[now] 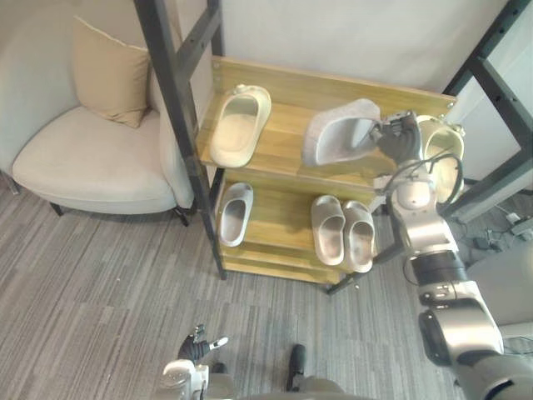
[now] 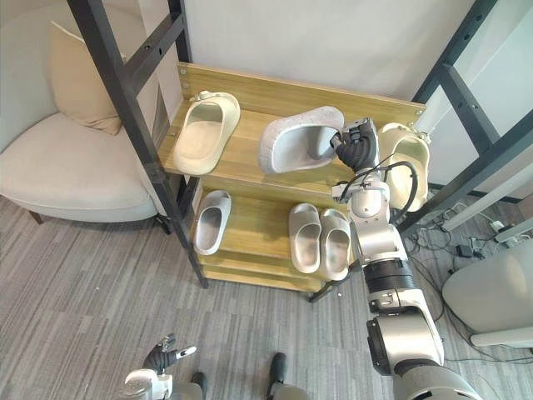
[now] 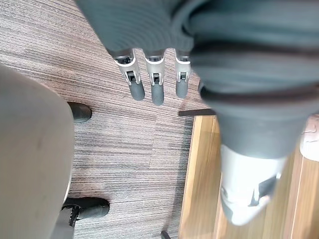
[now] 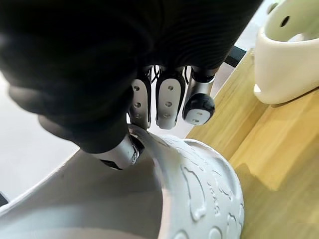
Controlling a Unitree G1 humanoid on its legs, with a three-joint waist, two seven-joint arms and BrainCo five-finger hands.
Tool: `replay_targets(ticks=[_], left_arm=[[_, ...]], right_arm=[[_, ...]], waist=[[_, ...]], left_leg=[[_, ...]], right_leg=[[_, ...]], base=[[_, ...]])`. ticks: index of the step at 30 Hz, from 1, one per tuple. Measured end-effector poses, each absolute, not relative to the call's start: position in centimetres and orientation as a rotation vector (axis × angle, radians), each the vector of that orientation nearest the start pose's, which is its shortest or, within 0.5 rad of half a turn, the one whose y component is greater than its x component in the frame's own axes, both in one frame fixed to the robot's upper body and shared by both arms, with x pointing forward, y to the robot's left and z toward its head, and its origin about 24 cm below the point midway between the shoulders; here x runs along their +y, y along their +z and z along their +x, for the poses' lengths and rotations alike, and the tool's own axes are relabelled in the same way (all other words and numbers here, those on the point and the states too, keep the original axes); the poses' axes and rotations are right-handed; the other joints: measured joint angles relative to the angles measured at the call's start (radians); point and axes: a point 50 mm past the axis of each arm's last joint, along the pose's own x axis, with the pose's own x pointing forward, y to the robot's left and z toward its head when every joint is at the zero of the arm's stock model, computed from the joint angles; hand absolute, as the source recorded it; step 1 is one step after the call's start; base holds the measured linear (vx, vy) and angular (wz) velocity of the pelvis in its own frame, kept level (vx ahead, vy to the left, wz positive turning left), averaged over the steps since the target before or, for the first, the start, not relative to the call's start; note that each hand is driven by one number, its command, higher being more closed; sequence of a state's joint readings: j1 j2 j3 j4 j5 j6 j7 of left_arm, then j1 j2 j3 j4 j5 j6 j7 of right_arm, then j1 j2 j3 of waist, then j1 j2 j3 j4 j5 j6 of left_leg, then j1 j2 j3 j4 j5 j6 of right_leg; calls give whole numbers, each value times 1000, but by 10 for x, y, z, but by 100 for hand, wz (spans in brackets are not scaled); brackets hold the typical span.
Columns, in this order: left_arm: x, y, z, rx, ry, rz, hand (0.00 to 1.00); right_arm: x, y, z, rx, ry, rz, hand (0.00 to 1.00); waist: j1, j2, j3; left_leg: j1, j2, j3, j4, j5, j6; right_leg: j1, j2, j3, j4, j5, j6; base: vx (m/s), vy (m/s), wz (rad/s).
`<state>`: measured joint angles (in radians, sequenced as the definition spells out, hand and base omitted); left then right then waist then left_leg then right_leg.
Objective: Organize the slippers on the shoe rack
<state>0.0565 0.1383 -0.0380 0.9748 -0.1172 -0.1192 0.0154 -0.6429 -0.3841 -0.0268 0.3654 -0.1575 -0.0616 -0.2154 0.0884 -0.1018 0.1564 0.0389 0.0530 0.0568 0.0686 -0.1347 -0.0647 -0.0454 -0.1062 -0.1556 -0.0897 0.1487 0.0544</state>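
A grey slipper (image 1: 337, 132) is held tilted in the air above the top shelf of the wooden shoe rack (image 1: 287, 108). My right hand (image 1: 398, 138) pinches its rim, thumb inside and fingers (image 4: 167, 102) outside. A cream slipper (image 1: 239, 123) lies flat at the shelf's left. Another cream slipper (image 1: 443, 150) sits at the right end, beside the hand. On the lower shelf lie a white slipper (image 1: 235, 212) and a beige pair (image 1: 342, 230). My left hand (image 1: 196, 347) hangs low over the floor, fingers (image 3: 156, 84) straight.
A beige armchair (image 1: 92, 150) with a tan cushion (image 1: 108, 73) stands left of the rack. Black metal frame posts (image 1: 171, 92) rise in front of the rack's left side, and more posts (image 1: 500, 92) at the right. Grey striped carpet (image 1: 108, 292) covers the floor.
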Motion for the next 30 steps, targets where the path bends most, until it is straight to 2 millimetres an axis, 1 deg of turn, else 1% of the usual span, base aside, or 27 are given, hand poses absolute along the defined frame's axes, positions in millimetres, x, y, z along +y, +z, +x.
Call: replay_targets(ticks=[4,6,11,13,16,18,21,25,30], left_arm=[[199,-144,130,908,109,54,0],[198,-144,130,908,106,57,0],[195,-146,127,918,92,70,0],[195,-147,126,924,91,71,0],[195,-147,125,928,86,81,0],[195,-148,124,933,83,86,0],[193,-148,124,933,76,91,0],[193,-148,124,935,70,96,0],[192,-148,123,935,68,97,0]], right_arm=[[-211,171,353,-381,-281,-449,100],[-211,169,347,-396,-296,-435,100],[-216,163,335,-411,-356,-466,100],[-219,162,332,-413,-386,-457,100],[-221,162,324,-438,-422,-482,100],[-218,164,321,-459,-429,-466,100],[-221,165,312,-485,-468,-438,100],[-222,164,303,-510,-480,-443,100],[-212,172,289,-594,-462,-399,100]], waist=[[-2,0,0],[-3,2,-1],[-9,17,-16],[-12,19,-17],[-19,20,-18],[-30,24,-20],[-30,29,-23],[-31,32,-25],[-33,34,-28]], left_leg=[[8,0,-1,0,0,0],[7,0,-2,0,0,0],[11,-1,-6,-4,0,0],[14,-1,-6,-6,1,0],[16,-1,-6,-10,2,-1],[17,-1,-6,-11,2,-1],[19,-1,-7,-12,2,-1],[36,0,-8,-15,2,-1],[36,1,-6,-15,2,-1]], right_leg=[[8,0,0,0,0,1],[8,0,-1,0,-1,1],[11,-1,-4,0,-2,3],[12,-1,-3,0,-3,4],[13,-1,-4,0,-3,4],[13,-1,-4,0,-3,4],[15,-1,-5,0,-3,5],[32,-1,-6,-1,-8,11],[31,-2,-4,0,-8,11]], base=[[0,0,0],[0,0,0],[0,0,0],[0,0,0],[0,0,0],[0,0,0],[0,0,0],[0,0,0],[0,0,0]])
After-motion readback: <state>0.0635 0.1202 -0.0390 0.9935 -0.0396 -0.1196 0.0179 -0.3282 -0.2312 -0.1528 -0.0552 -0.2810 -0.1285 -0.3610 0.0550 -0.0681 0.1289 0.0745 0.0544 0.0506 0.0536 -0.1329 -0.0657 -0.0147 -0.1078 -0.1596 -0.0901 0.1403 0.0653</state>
